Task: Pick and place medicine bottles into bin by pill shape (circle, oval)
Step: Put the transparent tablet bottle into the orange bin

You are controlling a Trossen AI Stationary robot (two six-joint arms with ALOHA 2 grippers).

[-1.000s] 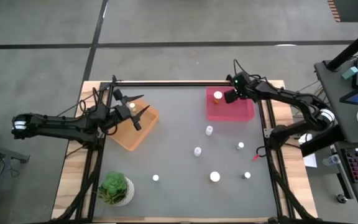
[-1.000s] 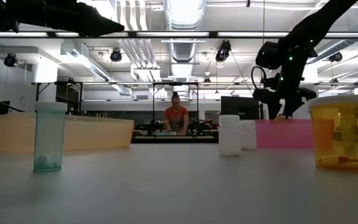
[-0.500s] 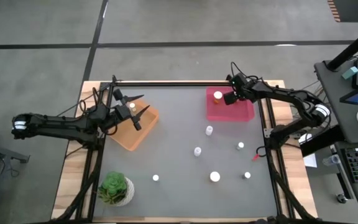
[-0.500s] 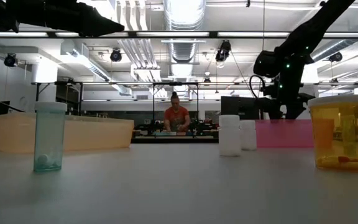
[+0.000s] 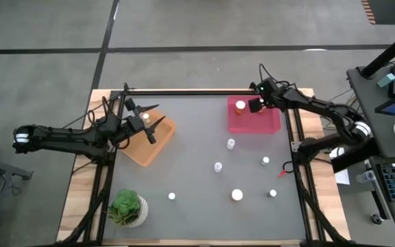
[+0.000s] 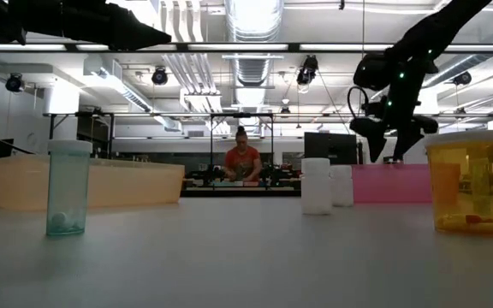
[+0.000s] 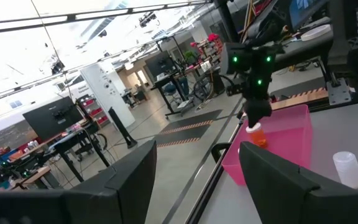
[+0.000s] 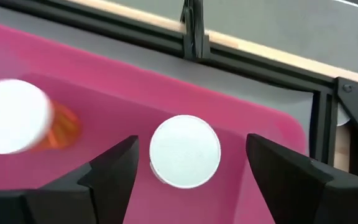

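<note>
My right gripper (image 5: pixel 254 105) is open and hangs above the pink bin (image 5: pixel 266 123) at the far right. In the right wrist view a white-capped bottle (image 8: pixel 185 150) stands in the bin below the gap between my fingers, untouched. An orange-bodied bottle (image 8: pixel 17 124) stands beside it and also shows in the high view (image 5: pixel 240 105). My left gripper (image 5: pixel 153 115) is open and empty over the orange bin (image 5: pixel 149 140) at the far left, where one bottle (image 5: pixel 145 117) lies. Several bottles stand on the grey mat, among them one at the middle (image 5: pixel 230 143) and one nearer the front (image 5: pixel 236 195).
A potted green plant (image 5: pixel 127 208) stands at the near left corner. In the low view a teal bottle (image 6: pixel 67 188), a white bottle (image 6: pixel 316 186) and a large orange bottle (image 6: pixel 467 181) stand close to the camera. A person (image 6: pixel 242 162) is far behind the table.
My right gripper has dipped down into the pink bin and then risen again to about its earlier height above it.
</note>
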